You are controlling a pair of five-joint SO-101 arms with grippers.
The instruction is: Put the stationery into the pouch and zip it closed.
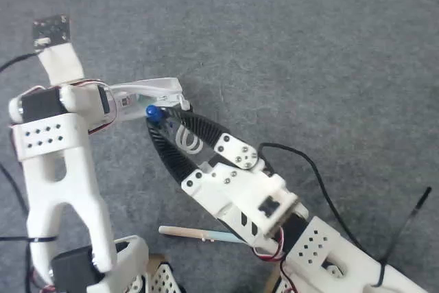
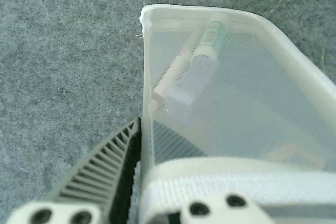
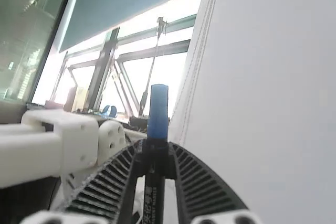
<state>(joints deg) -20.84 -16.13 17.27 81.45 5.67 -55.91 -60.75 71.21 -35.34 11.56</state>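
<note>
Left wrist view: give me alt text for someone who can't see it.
A translucent mesh pouch, clamped at its near edge by the left gripper, is seen against the grey table surface. Through the mesh, a pale stick and a green-capped pen show inside.

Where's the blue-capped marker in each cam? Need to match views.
High view: the marker is left of centre in the right gripper, its blue cap at the pouch.
Left wrist view: not in it; this one looks at the pouch up close.
Right wrist view: the marker is mid-frame, clamped in the right gripper.
Landmark: the white left arm, beside the marker.
</note>
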